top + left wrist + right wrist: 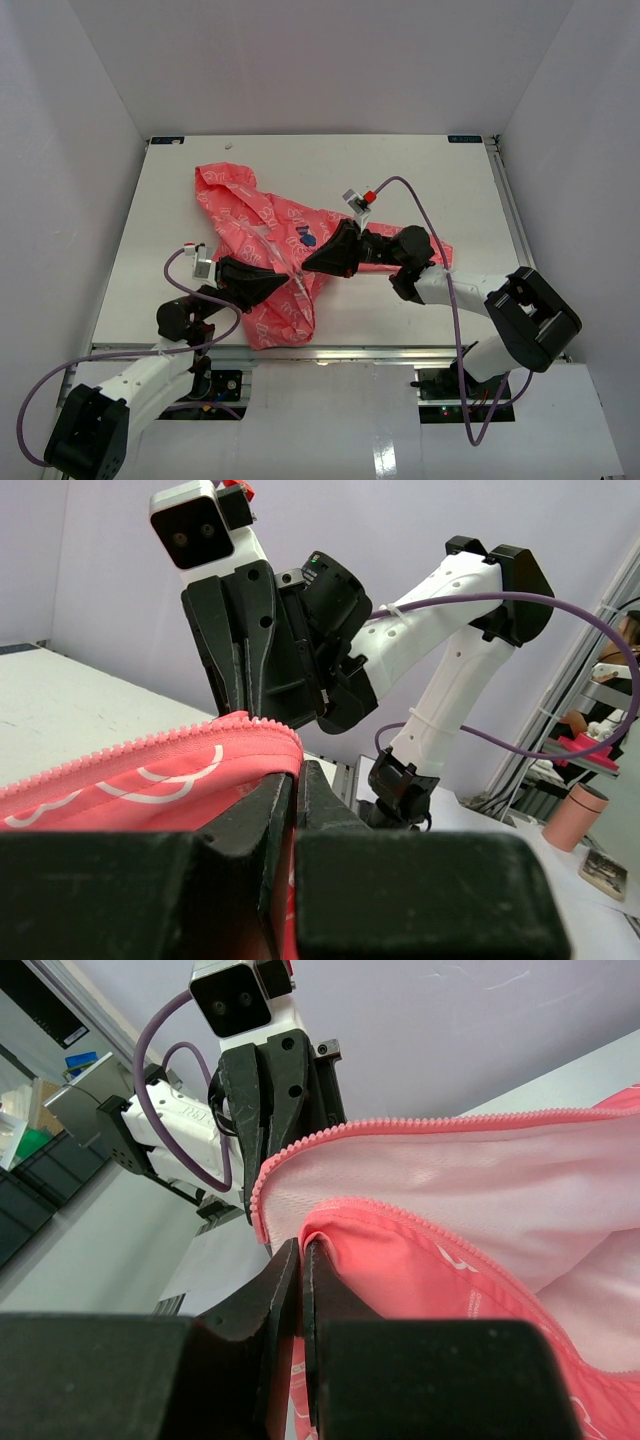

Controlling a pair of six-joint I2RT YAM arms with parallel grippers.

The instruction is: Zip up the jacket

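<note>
The coral-pink jacket (262,225) with white print lies in the middle of the table, hood at the far left, dark-blue logo (308,239) near its centre. My left gripper (283,283) is shut on the jacket's front edge at the lower left; in the left wrist view the zipper-toothed edge (150,750) runs from its jaws. My right gripper (308,264) is shut on the other front edge (420,1260), with the paler lining (440,1180) showing above. The two grippers face each other, a few centimetres apart. The zipper slider is not visible.
The white table (430,180) is walled in white on three sides. A metal rail (400,352) runs along the near edge. The right arm's purple cable (425,205) arcs over the table's right half.
</note>
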